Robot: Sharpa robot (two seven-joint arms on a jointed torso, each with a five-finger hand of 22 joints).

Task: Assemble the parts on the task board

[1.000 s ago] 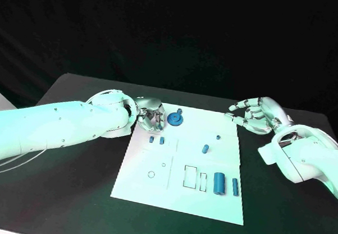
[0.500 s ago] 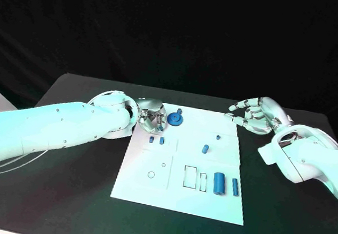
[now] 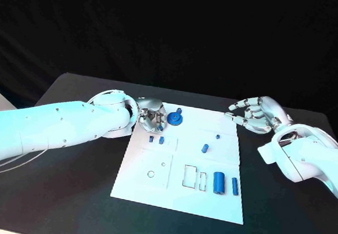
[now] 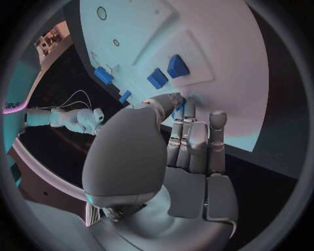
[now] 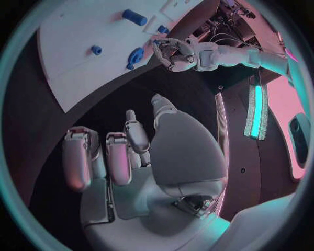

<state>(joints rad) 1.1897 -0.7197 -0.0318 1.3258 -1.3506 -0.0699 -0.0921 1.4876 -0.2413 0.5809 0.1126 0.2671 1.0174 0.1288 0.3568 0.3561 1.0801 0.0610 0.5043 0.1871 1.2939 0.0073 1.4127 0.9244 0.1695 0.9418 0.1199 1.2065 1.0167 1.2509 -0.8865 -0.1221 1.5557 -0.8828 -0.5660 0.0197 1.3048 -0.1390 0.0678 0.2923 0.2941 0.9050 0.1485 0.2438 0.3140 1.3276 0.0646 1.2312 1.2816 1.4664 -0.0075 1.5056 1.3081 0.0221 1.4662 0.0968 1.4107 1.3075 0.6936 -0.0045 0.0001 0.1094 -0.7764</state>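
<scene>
So my left hand hung over the far-left corner region at the far end of the white board, its fingers lying close together and pointing down at the surface, just beside a round blue part. Whether they actually pinched that part or merely touched it I could not tell; from my left wrist a bit of blue showed right at the fingertips. My right hand hovered above the black table off the board's far right corner, fingers loosely curled with gaps between them, holding nothing. On the board lay two small blue blocks, a short blue peg, a tiny blue piece, a thick blue cylinder and a slimmer one.
</scene>
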